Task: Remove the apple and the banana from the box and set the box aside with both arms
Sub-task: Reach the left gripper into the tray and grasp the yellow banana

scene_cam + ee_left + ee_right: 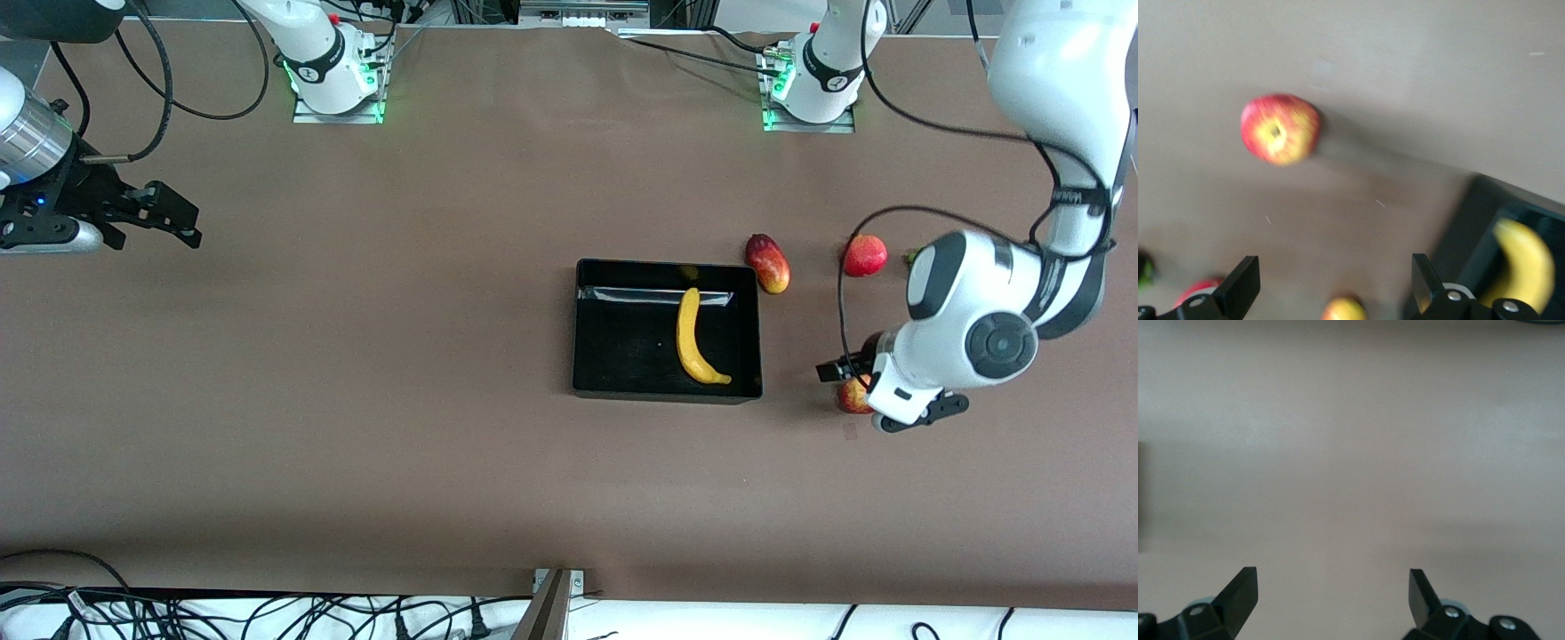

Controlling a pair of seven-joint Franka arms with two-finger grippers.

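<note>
Apple (852, 396) is the nearest item to the front camera, sitting on the table (356, 400) toward the left arm's end, partly hidden under the left arm's wrist. Left gripper (1331, 287) is over the table just beside the apple, fingers spread wide, nothing between them; the left wrist view shows the apple (1280, 129) lying free on the table surface, dimple facing up at the camera.

Box (667, 391) sits mid-table, long axis running along the table. Banana (693, 338) lies inside it, in the half toward the left arm's end. Its long axis runs roughly near-to-far, with the nearer tip hooked toward the left arm's end, close to the near wall.

Mango (768, 263) is just beside the box's farther corner. Pomegranate (865, 256) is further toward the left arm's end.

Right gripper (164, 213) waits over bare table at the right arm's end, fingers spread, empty.
</note>
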